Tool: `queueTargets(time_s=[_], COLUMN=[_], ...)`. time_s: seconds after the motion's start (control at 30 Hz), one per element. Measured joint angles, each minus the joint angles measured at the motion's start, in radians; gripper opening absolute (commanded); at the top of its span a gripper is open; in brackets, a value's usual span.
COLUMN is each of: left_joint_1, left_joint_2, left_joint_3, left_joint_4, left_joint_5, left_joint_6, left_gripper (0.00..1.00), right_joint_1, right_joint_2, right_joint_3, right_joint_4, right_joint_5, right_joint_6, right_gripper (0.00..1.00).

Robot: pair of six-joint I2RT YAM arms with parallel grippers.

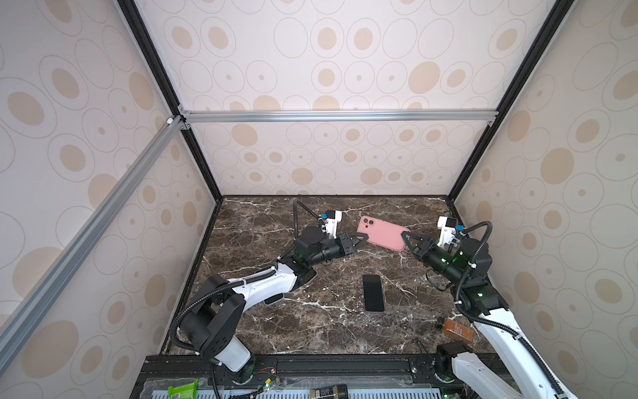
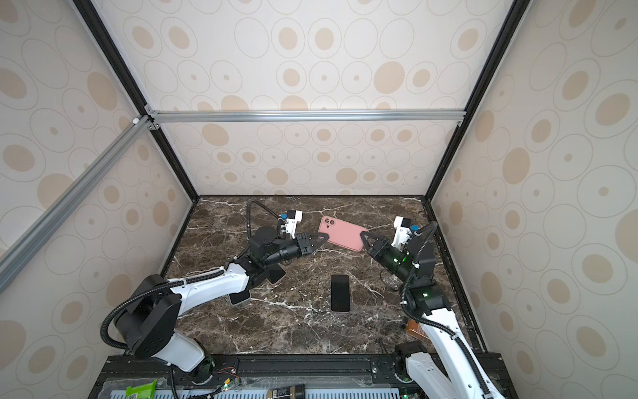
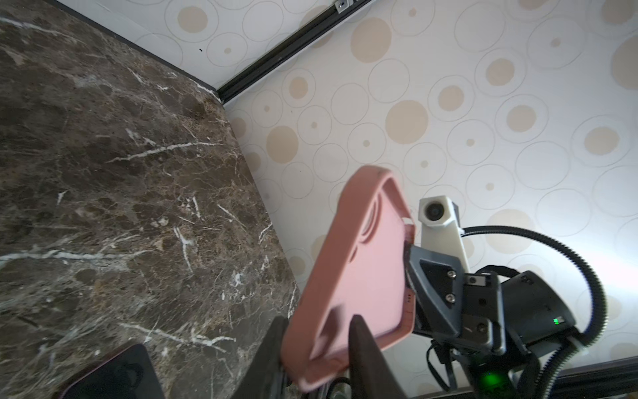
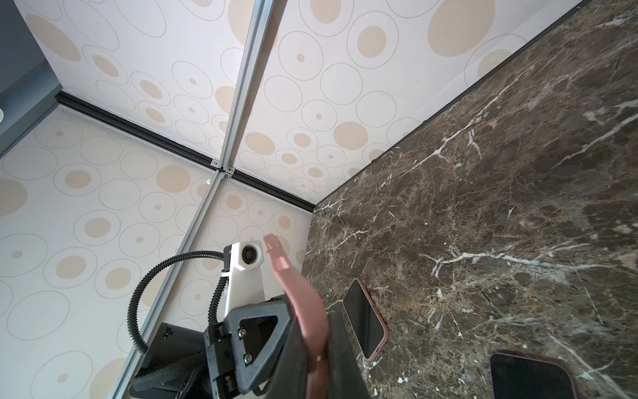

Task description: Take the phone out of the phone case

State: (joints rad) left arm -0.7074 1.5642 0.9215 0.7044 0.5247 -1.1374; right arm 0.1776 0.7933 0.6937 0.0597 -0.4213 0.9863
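Holding the pink soft-rubber phone case (image 1: 381,236) by both short ends, apparently clear of the dark veined marble table (image 1: 259,221), over its far middle. Clamped tight on the right end with the right gripper (image 1: 404,237). Closed narrow on the left end with the left gripper (image 1: 362,237), with one dark finger (image 3: 272,349) on each side of the rim in the left wrist view, seemingly pinching. Carried with the camera cut-out up and to the far left in both top views, long axis left to right, right end slightly nearer.

Nearward of the case, well apart from it and already out of it: the black glass-fronted slab phone (image 1: 373,293). Lying flat and screen-up on the table, long axis near to far, so roughly square to the case's. About midway between the two arms, a shade closer to the left gripper's tip.

Judged as past the separation, with only the setting-down of the empty case left. Best lowered straight down or farther back, never nearward, to keep from landing on the phone. Beware of letting go at one end first, for fear of a swing of the floppy shell.
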Motion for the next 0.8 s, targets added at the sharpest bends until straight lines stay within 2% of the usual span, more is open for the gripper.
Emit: queueTargets(time_s=[0.13, 0.23, 0.33, 0.4, 0.47, 0.6, 0.67, 0.8], left_joint_1=[0.001, 0.001, 0.002, 0.004, 0.01, 0.015, 0.016, 0.016], left_joint_2=[-0.003, -0.014, -0.033, -0.046, -0.053, -0.054, -0.047, -0.011], left_joint_3=[0.005, 0.005, 0.006, 0.019, 0.049, 0.172, 0.245, 0.385], left_joint_4=[0.015, 0.01, -0.024, -0.068, -0.14, -0.377, -0.505, -0.719], left_joint_5=[-0.002, -0.008, -0.014, -0.022, -0.045, -0.101, -0.125, -0.158], left_joint_6=[0.006, 0.019, 0.042, 0.068, 0.105, 0.215, 0.274, 0.386], left_gripper=[0.08, 0.0, 0.0, 0.0, 0.0, 0.0, 0.0, 0.0], right_joint_1=[0.0, 0.0, 0.0, 0.002, 0.003, 0.003, 0.003, 0.003], right_joint_2=[-0.006, -0.009, -0.017, -0.03, -0.043, -0.041, -0.029, 0.034], right_joint_3=[-0.005, -0.01, -0.011, -0.011, -0.005, 0.056, 0.1, 0.209], right_joint_4=[-0.002, -0.01, -0.034, -0.062, -0.106, -0.222, -0.27, -0.366], right_joint_5=[0.026, 0.037, 0.049, 0.064, 0.094, 0.165, 0.184, 0.164], right_joint_6=[-0.003, -0.014, -0.04, -0.082, -0.127, -0.263, -0.345, -0.512], right_gripper=[0.0, 0.05, 0.23, 0.41, 0.52, 0.57, 0.65, 0.62])
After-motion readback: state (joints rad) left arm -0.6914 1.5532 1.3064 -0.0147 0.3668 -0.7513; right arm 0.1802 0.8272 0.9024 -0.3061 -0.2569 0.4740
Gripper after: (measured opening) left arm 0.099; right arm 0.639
